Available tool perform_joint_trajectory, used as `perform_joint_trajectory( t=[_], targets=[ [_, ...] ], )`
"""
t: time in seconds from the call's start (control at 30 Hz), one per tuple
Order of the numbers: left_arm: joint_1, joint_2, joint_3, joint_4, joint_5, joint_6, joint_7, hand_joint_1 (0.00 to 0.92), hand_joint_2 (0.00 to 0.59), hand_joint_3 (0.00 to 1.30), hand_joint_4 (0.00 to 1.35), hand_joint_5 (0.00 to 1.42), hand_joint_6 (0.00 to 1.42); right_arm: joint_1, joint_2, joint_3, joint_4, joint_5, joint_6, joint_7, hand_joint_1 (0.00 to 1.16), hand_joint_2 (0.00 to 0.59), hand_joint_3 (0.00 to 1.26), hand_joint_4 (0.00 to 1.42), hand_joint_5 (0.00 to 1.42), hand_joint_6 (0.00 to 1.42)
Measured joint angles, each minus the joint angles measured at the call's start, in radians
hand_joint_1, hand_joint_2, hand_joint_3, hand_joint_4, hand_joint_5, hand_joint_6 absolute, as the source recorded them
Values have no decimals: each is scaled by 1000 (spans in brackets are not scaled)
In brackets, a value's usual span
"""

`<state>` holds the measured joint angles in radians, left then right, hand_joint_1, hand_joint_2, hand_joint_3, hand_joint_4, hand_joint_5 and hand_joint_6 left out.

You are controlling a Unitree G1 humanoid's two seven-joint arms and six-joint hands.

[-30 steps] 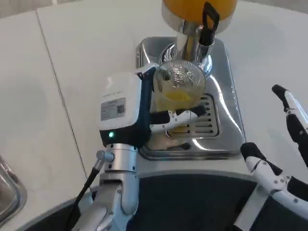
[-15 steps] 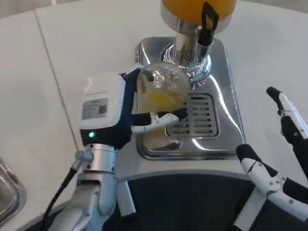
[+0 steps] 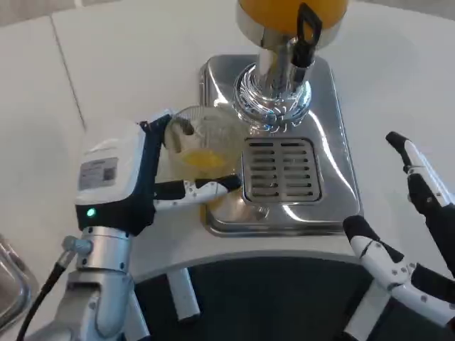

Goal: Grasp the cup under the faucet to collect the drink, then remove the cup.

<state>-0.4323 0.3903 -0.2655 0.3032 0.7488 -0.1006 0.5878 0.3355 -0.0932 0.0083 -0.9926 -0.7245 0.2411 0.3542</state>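
A clear cup (image 3: 201,147) with a little orange drink in its bottom is held by my left hand (image 3: 131,179), whose fingers (image 3: 206,188) wrap its near side. The cup hangs over the left edge of the steel drip tray (image 3: 334,170), to the left of the grille (image 3: 281,170). The dispenser's faucet (image 3: 307,34) with its black lever juts out over the grille below the orange tank (image 3: 291,13). My right hand (image 3: 412,234) hovers at the lower right, fingers spread and holding nothing.
White table (image 3: 128,64) lies to the left and behind the tray. A metal object (image 3: 8,280) pokes in at the lower left edge. The robot's dark body (image 3: 277,298) fills the bottom middle.
My left hand has carried the cup leftward, out from under the faucet and off the grille to the tray's left edge. The right hand has shifted slightly left.
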Motion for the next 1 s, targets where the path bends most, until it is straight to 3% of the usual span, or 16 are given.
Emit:
perform_joint_trajectory(
  t=[0.27, 0.57, 0.8, 1.0],
  targets=[
    [124, 44, 62, -149, -12, -25, -73, 640, 0, 1132, 1205, 1424, 1424, -13, -41, 5, 11, -23, -15, 0, 356, 428, 0, 0, 38, 117],
    [190, 46, 113, -234, -33, -42, -120, 636, 0, 1132, 1204, 1424, 1424, 31, -108, -5, 22, -39, -85, -1, 324, 436, 0, 0, 0, 15],
    [257, 47, 167, -330, -43, -60, -162, 636, 0, 1132, 1204, 1424, 1424, 101, -189, -37, 46, -114, -226, -40, 286, 474, 0, 0, 0, 0],
    [350, 48, 204, -429, -49, -75, -192, 636, 0, 1132, 1202, 1424, 1424, 159, -201, -53, 63, -155, -315, -84, 272, 476, 0, 0, 0, 0]
  ],
)
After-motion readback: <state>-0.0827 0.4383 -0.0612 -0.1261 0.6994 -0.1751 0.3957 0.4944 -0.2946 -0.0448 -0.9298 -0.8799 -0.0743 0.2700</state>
